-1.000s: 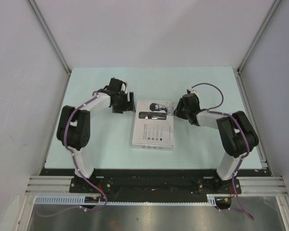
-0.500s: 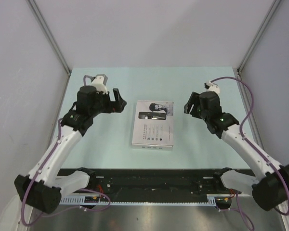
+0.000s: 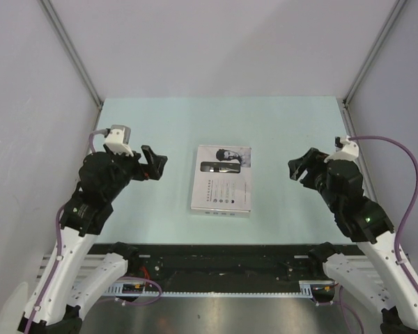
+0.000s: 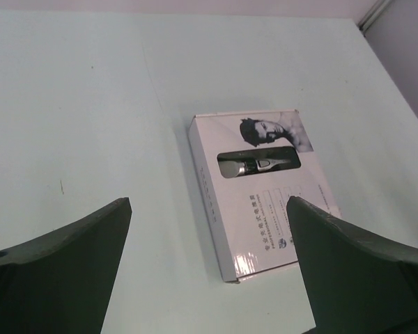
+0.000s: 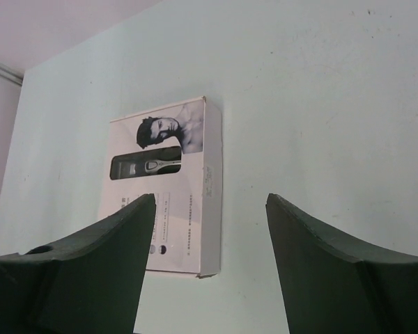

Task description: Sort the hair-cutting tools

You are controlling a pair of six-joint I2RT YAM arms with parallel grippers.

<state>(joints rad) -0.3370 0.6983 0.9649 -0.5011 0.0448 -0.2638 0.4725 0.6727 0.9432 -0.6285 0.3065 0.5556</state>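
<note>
A closed white box (image 3: 223, 182) lies flat at the table's middle. Through its window I see the black-and-silver electric clipper (image 3: 219, 166). It also shows in the left wrist view (image 4: 258, 164) and the right wrist view (image 5: 146, 165). The comb guards, brush and cable are out of view. My left gripper (image 3: 153, 163) is open and empty, raised left of the box (image 4: 265, 209). My right gripper (image 3: 303, 165) is open and empty, raised right of the box (image 5: 174, 223). In the wrist views, both the left gripper (image 4: 207, 209) and the right gripper (image 5: 210, 202) have wide-apart jaws and touch nothing.
The pale green table (image 3: 160, 125) is bounded by grey walls on the left, back and right. A black rail (image 3: 223, 259) with the arm bases runs along the near edge.
Both arms have lifted and pulled outward, away from the box. The box has not moved.
</note>
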